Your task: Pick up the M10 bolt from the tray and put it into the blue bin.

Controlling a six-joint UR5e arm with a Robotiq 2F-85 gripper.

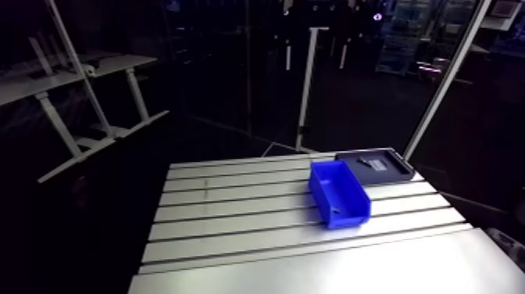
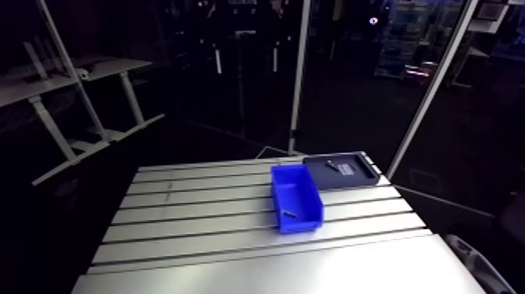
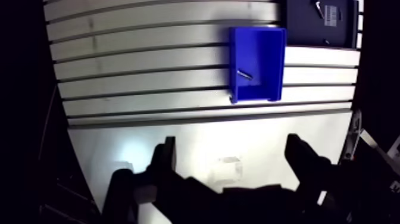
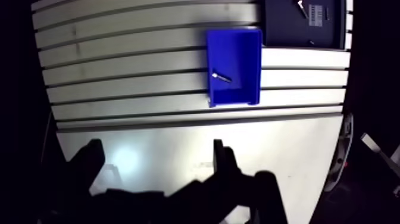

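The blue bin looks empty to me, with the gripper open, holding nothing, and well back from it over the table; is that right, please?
Not quite: the blue bin is not empty. A bolt lies inside it, as the wrist view shows. The rest holds: the gripper is open, holding nothing, and well back from the bin over the table.

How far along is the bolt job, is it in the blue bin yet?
Done, it seems: a bolt lies inside the blue bin. In hand: nothing, the gripper is open and empty. Left: apparently nothing, though a small metal piece lies on the tray.
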